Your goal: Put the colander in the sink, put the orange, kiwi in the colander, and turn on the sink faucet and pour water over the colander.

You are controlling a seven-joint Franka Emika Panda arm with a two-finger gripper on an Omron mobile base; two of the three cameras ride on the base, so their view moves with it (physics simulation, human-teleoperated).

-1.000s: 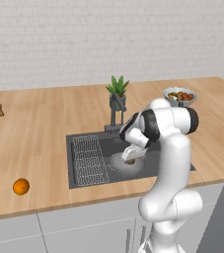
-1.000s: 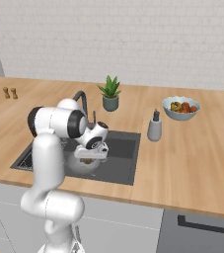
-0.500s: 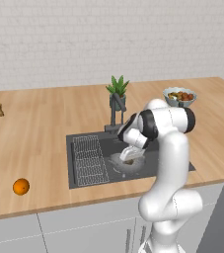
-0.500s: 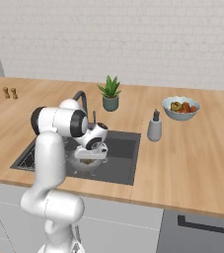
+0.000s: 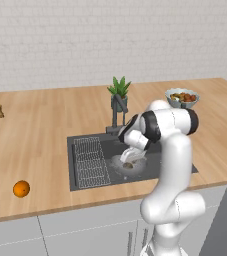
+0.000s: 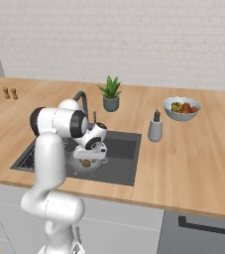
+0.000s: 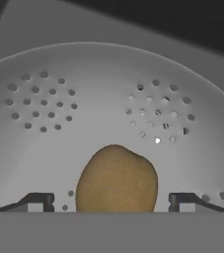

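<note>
Tool (image 7: 111, 200): you see its two tips spread wide on either side of the kiwi (image 7: 116, 179), neither touching it.
Kiwi: lies on the floor of the colander (image 7: 44, 148).
Colander: sits in the sink (image 5: 85, 177), partly hidden from your base views by the arm.
Orange (image 5: 21, 189): on the worktop (image 5: 35, 145), well left of the sink.
Writing: you can read none anywhere.

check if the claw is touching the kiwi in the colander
Apart. The hand view shows the claw open, with colander wall visible between each fingertip and the kiwi.
</note>
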